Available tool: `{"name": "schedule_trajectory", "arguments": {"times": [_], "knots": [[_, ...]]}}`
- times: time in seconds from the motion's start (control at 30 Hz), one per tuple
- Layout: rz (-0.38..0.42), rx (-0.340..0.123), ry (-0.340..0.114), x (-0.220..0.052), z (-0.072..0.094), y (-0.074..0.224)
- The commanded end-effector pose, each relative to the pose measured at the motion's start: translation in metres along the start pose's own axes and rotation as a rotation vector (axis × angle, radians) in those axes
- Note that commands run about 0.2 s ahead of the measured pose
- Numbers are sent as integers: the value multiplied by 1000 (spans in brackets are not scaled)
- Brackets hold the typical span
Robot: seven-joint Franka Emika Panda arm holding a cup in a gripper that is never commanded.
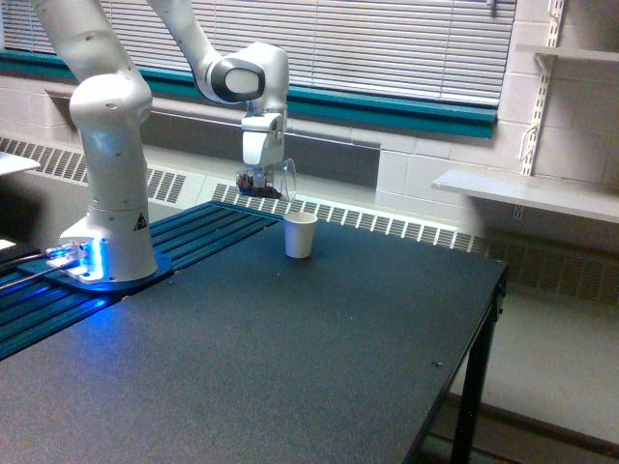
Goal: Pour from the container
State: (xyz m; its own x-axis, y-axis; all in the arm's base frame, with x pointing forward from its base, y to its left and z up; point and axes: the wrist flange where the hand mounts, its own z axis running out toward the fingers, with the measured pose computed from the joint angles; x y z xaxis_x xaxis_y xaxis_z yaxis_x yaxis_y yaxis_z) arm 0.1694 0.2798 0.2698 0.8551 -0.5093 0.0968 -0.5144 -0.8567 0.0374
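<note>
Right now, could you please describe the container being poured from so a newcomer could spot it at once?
Start at the white robot arm and follow it to its gripper above the dark table. The container is held there, tipped sideways above the white paper cup. Unlike that opaque cup, it is clear, with brown bits inside.

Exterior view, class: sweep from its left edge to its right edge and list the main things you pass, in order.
Robot base with blue light → clear cup held tilted in the gripper → white paper cup → wall shelf.
</note>
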Motion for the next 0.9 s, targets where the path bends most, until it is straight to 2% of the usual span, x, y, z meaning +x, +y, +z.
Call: {"name": "schedule_trajectory", "arguments": {"times": [0.03, 0.9], "knots": [[-21, -20, -21, 4, 11, 4], [-38, -59, -78, 11, 20, -7]]}}
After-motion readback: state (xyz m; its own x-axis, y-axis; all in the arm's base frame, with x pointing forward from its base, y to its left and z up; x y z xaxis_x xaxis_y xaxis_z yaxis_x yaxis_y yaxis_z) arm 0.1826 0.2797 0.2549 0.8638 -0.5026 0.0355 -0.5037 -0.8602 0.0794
